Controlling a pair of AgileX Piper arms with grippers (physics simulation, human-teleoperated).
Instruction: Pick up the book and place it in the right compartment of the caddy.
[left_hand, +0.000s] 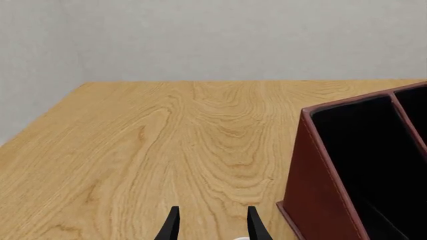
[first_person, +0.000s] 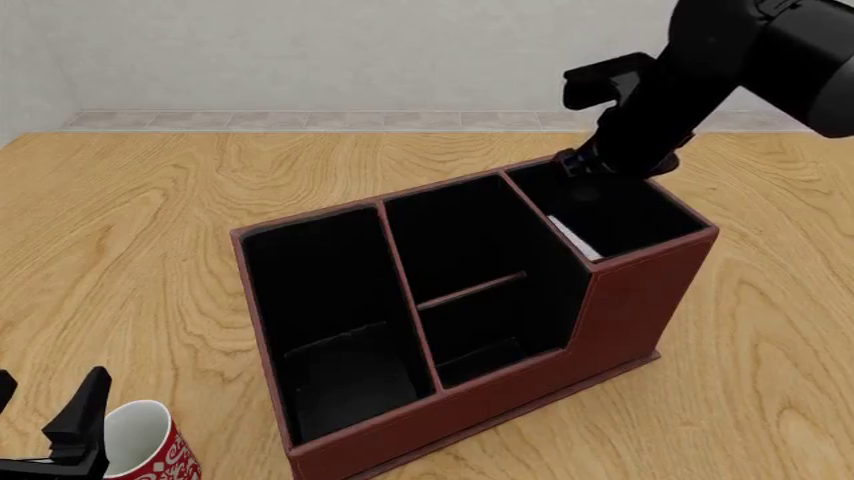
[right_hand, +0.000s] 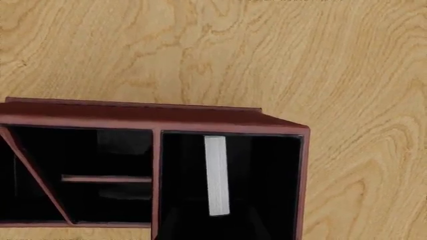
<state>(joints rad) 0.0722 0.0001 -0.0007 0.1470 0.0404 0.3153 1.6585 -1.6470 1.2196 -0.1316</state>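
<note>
With the book (right_hand: 216, 175) standing inside the right compartment (first_person: 627, 215), placement looks done; right gripper's (first_person: 577, 162) jaw state cannot be told, left gripper (left_hand: 211, 225) parted, empty, at the caddy's (first_person: 534, 380) 8 o'clock.

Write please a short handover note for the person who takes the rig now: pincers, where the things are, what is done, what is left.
Left pincer: open, holding nothing, low over the table beside the mug.
Right pincer: above the caddy's right compartment; its fingers are not visible, so its state is unknown.
Book: inside the right compartment, standing on edge, white pages showing.
Done: the book appears placed.
Left: confirm release, then lift the right arm clear.
</note>
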